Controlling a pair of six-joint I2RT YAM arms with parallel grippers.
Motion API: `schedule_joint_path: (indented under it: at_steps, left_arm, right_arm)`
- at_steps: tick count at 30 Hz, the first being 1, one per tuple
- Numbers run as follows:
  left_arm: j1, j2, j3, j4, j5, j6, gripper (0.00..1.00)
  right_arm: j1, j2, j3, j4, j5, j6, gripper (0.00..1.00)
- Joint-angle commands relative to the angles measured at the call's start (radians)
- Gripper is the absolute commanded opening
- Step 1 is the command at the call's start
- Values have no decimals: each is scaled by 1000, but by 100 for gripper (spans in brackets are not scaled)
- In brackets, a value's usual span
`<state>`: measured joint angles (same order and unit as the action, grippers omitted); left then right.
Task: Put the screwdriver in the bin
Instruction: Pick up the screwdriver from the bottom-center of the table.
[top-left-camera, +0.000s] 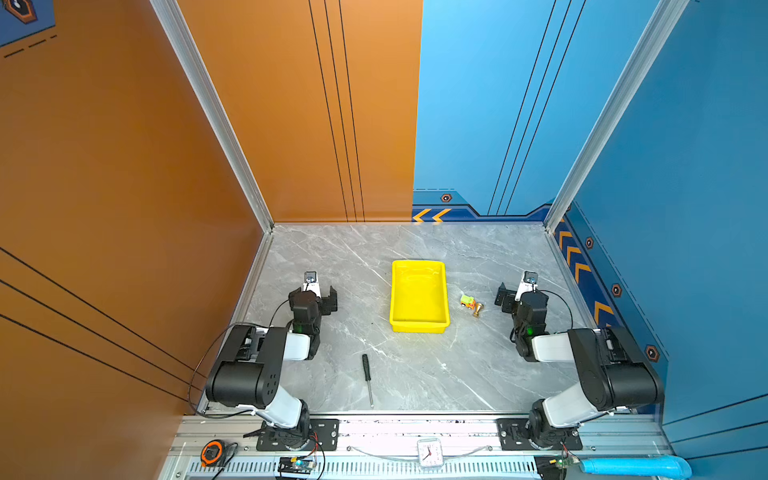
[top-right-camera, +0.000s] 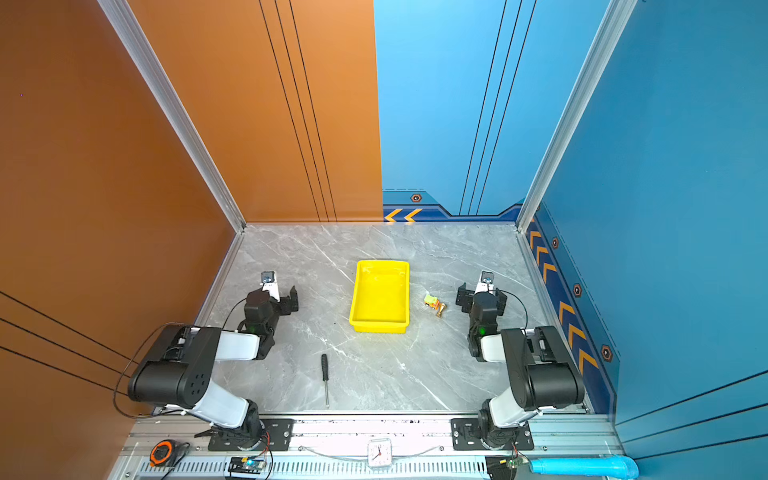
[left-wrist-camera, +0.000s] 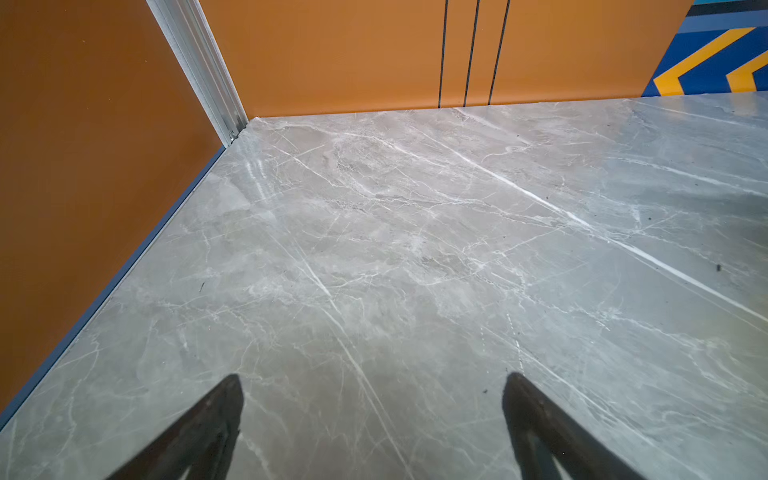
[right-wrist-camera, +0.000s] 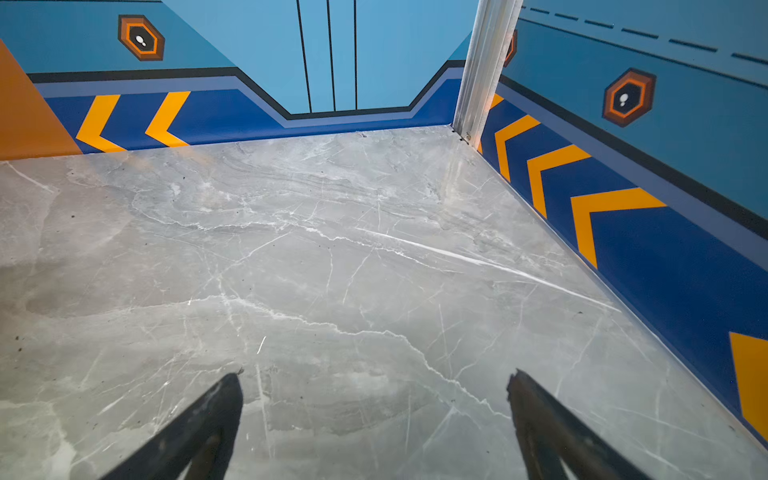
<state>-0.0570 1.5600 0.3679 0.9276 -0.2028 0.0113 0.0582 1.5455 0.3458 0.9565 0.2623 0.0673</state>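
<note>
The screwdriver (top-left-camera: 367, 376) lies flat on the grey marble table (top-left-camera: 436, 374) near its front edge, its handle pointing toward the yellow bin (top-left-camera: 419, 264), which sits well apart at the middle. The left gripper (left-wrist-camera: 374, 382) and the right gripper (right-wrist-camera: 374, 380) hang over bare tabletop on either side of the bin, fingers spread wide and released. A toy car (top-left-camera: 467, 301) and a brass piece (top-left-camera: 478, 309) sit between the bin and the right gripper

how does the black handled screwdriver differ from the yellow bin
The slim screwdriver with black ribbed handle and silver shaft is thin and dark; the shallow rectangular yellow plastic bin is broad, bright and far larger. The screwdriver lies near the front edge of the grey marble table; the bin sits farther back, mid-table. Both rest on it, long sides running roughly front to back.
</note>
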Motion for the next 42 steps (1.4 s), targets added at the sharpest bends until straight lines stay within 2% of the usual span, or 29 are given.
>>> schedule_joint_path:
  at_steps: [1, 8, 11, 26, 42]
  left_arm:
    - [11, 4, 10, -1, 25, 7, 98]
    - [10, 4, 10, -1, 23, 8, 98]
    - [11, 4, 9, -1, 23, 7, 98]
    - [11, 4, 11, -1, 24, 7, 98]
    - [13, 1, 9, 0, 26, 6, 98]
  right_arm:
    - [-15, 2, 15, -23, -26, 15, 100]
    - [-15, 2, 15, -22, -28, 16, 100]
    - [-20, 1, -8, 16, 23, 42, 100]
    - [-13, 1, -1, 6, 27, 34, 100]
    - [25, 5, 0, 13, 110, 11, 100]
